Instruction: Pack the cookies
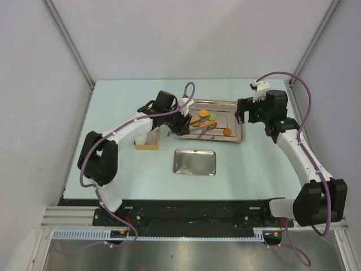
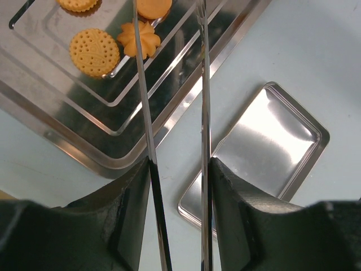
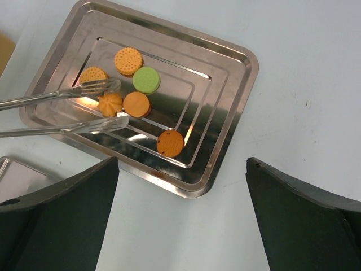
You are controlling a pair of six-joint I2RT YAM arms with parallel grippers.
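Note:
Several cookies lie in the large steel tray (image 1: 241, 121): a green one (image 3: 146, 79), two dotted orange ones (image 3: 128, 60), a flower-shaped one (image 3: 110, 104), a plain orange one (image 3: 136, 104) and a darker one (image 3: 170, 143). My left gripper (image 1: 179, 121) holds steel tongs (image 2: 144, 113), part open; its fingers (image 2: 127, 197) press both tong arms. The tong tips (image 3: 101, 86) stand apart on either side of the flower cookie (image 2: 139, 39). My right gripper (image 3: 181, 164) is open and empty, above the table by the tray's right side (image 1: 243, 112).
A small empty steel tray (image 1: 194, 162) lies in front of the large one, also in the left wrist view (image 2: 271, 135). A tan box (image 1: 148, 141) stands left of it, under the left arm. The table has raised walls around it.

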